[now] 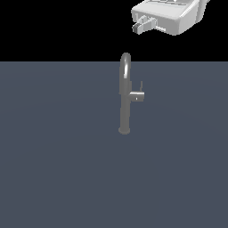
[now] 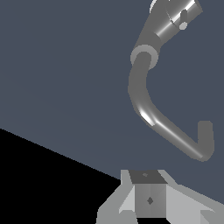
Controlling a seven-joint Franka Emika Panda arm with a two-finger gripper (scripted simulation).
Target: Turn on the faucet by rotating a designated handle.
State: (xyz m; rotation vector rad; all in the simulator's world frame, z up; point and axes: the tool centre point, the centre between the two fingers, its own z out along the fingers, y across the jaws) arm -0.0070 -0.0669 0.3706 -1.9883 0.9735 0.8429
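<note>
**Gripper high above the faucet, handle untouched**

The faucet (image 1: pixel 124 100) stood upright on the grey floor (image 1: pixel 53 169), its handle (image 1: pixel 137 95) jutting toward the exterior view's right with a thin lever rising at its tip. The gripper (image 1: pixel 144 24) hung well above and to that same side, holding nothing; whether its fingers were parted I could not tell. The approach looked barely begun. To do it well, the arm would need to descend beside the column, clear the gooseneck, and meet the lever squarely so a push turns the stub.
</note>
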